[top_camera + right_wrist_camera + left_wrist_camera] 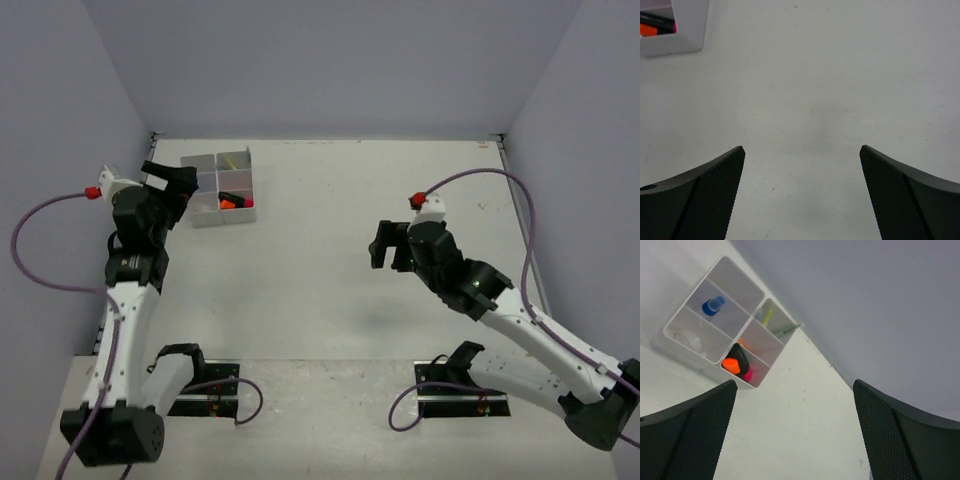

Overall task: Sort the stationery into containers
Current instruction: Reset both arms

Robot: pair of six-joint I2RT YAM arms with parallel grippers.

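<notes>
The white divided tray (226,217) stands at the table's back left. In the left wrist view the tray (679,353) holds a blue-capped tube (712,306), a clear tape ring (688,340), thin pens (768,316), and black highlighters with an orange end (731,365) and a pink end (747,374). My left gripper (795,384) is open and empty, just beside the tray's left side (178,193). My right gripper (392,248) hovers open and empty over bare table at mid right (802,148). A corner of the tray (690,30) shows at that view's top left.
Pale lilac walls (320,60) close in the table (330,190) at the back and on both sides. Purple cables (30,260) loop off each arm. The arm mounts (205,395) sit at the near edge.
</notes>
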